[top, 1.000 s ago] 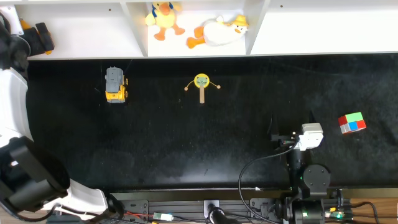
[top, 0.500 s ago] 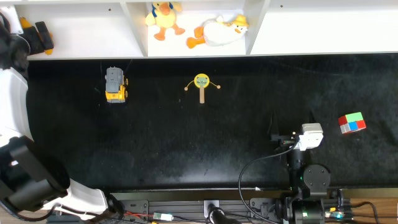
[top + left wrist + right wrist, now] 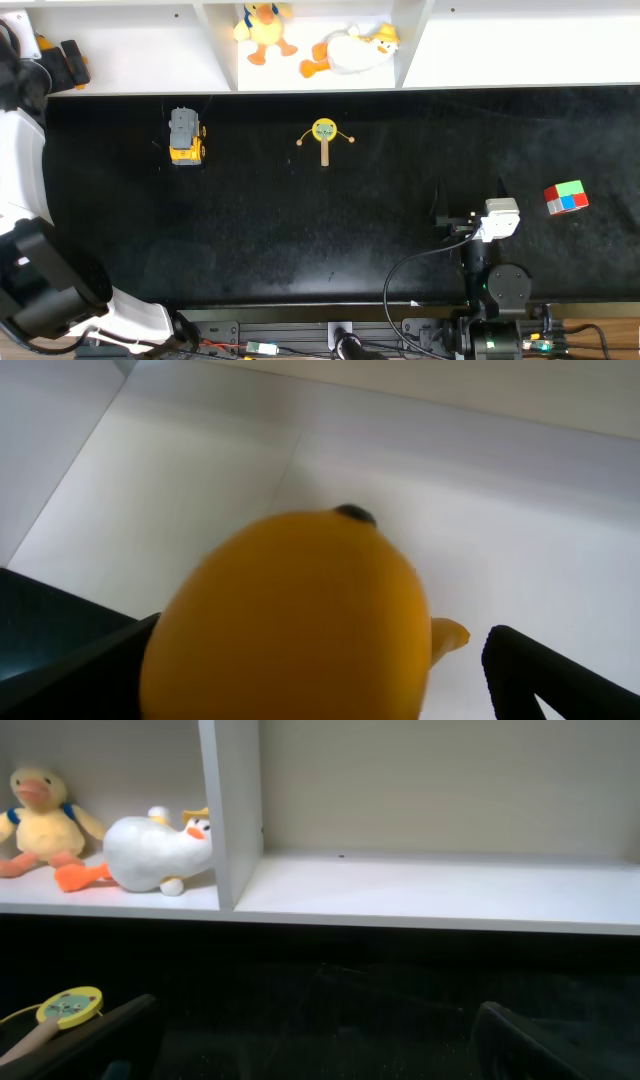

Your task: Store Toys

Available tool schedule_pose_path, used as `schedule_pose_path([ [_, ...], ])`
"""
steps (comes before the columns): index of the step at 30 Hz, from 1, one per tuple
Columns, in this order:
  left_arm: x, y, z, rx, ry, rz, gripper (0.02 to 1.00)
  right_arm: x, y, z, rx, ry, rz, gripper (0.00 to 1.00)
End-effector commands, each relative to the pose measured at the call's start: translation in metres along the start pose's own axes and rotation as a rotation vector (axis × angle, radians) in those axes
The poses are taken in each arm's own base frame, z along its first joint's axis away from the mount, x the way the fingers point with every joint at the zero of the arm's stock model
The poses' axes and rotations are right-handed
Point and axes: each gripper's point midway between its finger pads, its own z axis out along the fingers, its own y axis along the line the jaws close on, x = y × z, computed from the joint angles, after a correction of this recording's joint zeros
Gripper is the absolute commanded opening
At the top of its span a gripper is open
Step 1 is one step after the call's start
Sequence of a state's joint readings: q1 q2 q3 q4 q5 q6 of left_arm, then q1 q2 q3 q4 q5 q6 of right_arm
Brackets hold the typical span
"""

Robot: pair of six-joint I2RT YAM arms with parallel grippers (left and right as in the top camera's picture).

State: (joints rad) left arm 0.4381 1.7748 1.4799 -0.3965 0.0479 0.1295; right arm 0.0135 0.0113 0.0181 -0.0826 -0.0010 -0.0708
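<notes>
Left gripper (image 3: 325,628) is up in the left-hand compartment of the white shelf (image 3: 150,75), far left of the row. Wrist cam: a round orange toy (image 3: 280,590) sits right btwn its fingers, w/ a black dot on top and a small yellow nub at one side. Jaws spread wide; one finger is against the toy, the other stands clear of it w/ white shelf floor showing in the gap, so no real clamp on it. Can't tell if the toy rests on the shelf floor.

Right gripper (image 3: 318,1010) is raised over the black mat (image 3: 300,230) at the right side, facing the shelf. Fingers are far apart, nothing btwn them.

Middle compartment: yellow plush duck (image 3: 264,25) and white plush duck (image 3: 350,50), side by side, the white one lying on its side. The right-hand compartment faces the right wrist cam.

On the mat, near the shelf edge: toy truck (image 3: 185,135), yellow and grey, left of centre. Rattle drum (image 3: 324,133) w/ wooden handle at centre, well apart from the truck. Colour cube (image 3: 566,197) is far right, near the right arm but not touching it.
</notes>
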Motion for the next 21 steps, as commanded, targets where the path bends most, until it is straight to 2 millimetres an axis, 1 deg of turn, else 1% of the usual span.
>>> schedule_pose_path([
  [1,-0.01,-0.004,-0.016,0.008,-0.022,0.001,0.998,0.004,0.0,0.0,-0.003,0.002,0.004,0.996],
  [4,-0.012,-0.003,-0.024,0.003,-0.023,0.004,0.998,0.004,0.0,0.0,-0.003,0.002,0.004,0.996],
  [8,-0.009,0.001,-0.03,-0.003,-0.012,-0.002,0.998,0.004,0.0,0.0,-0.003,0.002,0.004,0.996],
  [10,-0.003,0.009,-0.036,-0.015,0.005,-0.015,0.998,0.004,0.0,0.0,-0.003,0.002,0.004,0.996],
  [13,0.005,0.014,-0.042,-0.023,0.016,-0.023,0.998,0.004,0.0,0.0,-0.003,0.002,0.004,0.993],
  [16,0.019,0.014,-0.048,-0.024,0.034,-0.027,0.998,0.004,0.0,0.0,-0.003,0.002,0.004,0.996],
  [19,0.038,0.01,-0.055,-0.02,0.059,-0.029,0.998,0.004,0.0,0.0,-0.003,0.002,0.004,0.996],
  [21,0.06,0.005,-0.065,-0.015,0.08,-0.029,0.996,0.004,0.0,0.0,-0.003,0.002,0.004,0.998],
])
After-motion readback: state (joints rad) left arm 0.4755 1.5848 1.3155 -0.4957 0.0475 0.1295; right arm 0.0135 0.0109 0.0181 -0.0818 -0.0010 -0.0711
